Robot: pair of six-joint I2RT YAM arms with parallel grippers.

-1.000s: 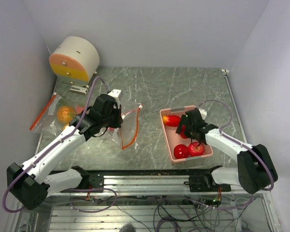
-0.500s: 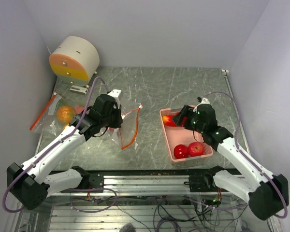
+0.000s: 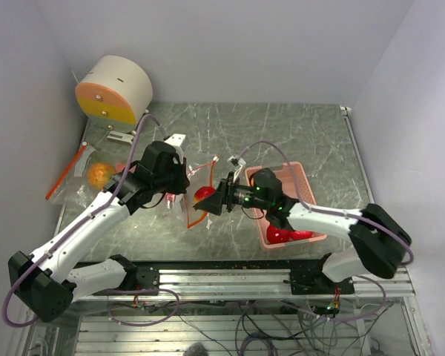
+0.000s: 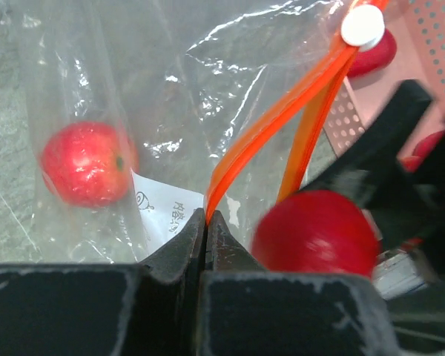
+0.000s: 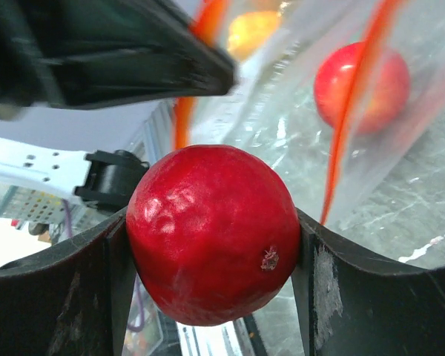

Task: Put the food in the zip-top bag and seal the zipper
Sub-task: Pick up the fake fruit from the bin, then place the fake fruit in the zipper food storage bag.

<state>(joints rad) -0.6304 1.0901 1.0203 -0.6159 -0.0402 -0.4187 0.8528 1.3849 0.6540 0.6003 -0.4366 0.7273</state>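
My right gripper (image 3: 212, 199) is shut on a glossy red apple (image 3: 203, 195) and holds it at the open mouth of the clear zip-top bag (image 3: 195, 187) with its orange zipper. In the right wrist view the apple (image 5: 215, 233) sits between both fingers (image 5: 341, 297). My left gripper (image 3: 179, 180) is shut on the bag's orange zipper edge (image 4: 241, 159), jaws closed on the strip, holding the mouth up. Another red apple (image 4: 85, 163) lies inside the bag and also shows in the right wrist view (image 5: 363, 85). Two red apples (image 3: 285, 236) lie in the pink basket (image 3: 291, 175).
A second clear bag with an orange fruit (image 3: 98, 175) lies at the table's left edge. A round cream and orange drum (image 3: 115, 89) stands at the back left. A white zipper slider (image 4: 362, 24) sits at the far end of the zipper.
My right gripper lifted a red apple out of the pink basket and carried it left to the bag's mouth. My left gripper stayed shut on the bag's edge.
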